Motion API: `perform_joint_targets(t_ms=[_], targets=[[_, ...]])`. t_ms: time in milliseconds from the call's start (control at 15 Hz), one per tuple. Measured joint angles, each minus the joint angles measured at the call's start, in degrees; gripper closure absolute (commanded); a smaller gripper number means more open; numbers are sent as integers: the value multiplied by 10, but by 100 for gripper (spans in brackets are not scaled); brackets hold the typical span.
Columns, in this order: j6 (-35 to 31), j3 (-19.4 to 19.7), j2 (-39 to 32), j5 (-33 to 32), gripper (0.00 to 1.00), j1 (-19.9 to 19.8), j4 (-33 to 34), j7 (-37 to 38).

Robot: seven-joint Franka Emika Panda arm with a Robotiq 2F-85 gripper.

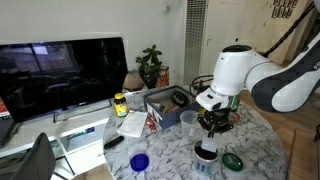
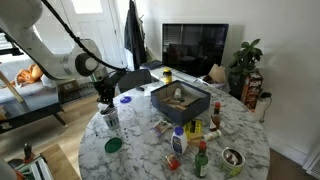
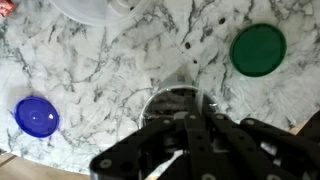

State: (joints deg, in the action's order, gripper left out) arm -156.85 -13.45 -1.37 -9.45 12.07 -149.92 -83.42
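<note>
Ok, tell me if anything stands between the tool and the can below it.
Yes, a clear plastic piece held in the tool does. In the wrist view the shut tool hangs directly over the can; the blue lid and green lid lie off to either side.

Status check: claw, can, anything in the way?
Status: claw shut over metal can; clear plastic piece in grip. Either side, green round lid and blue round lid, apart from it, on white marble table.

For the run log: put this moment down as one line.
gripper: shut | over: metal can | beside: blue lid, green lid | surface: marble table
</note>
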Motion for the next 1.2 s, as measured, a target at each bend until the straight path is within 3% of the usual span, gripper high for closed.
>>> perform_joint_targets(t_ms=[133, 467, 800, 1200], targets=[[-4, 1, 0, -22, 98, 0, 1, 11], [-48, 13, -2, -181, 98, -1, -2, 132], [-84, 13, -15, -251, 98, 1, -8, 215], [-85, 25, -20, -420, 98, 1, -7, 346]])
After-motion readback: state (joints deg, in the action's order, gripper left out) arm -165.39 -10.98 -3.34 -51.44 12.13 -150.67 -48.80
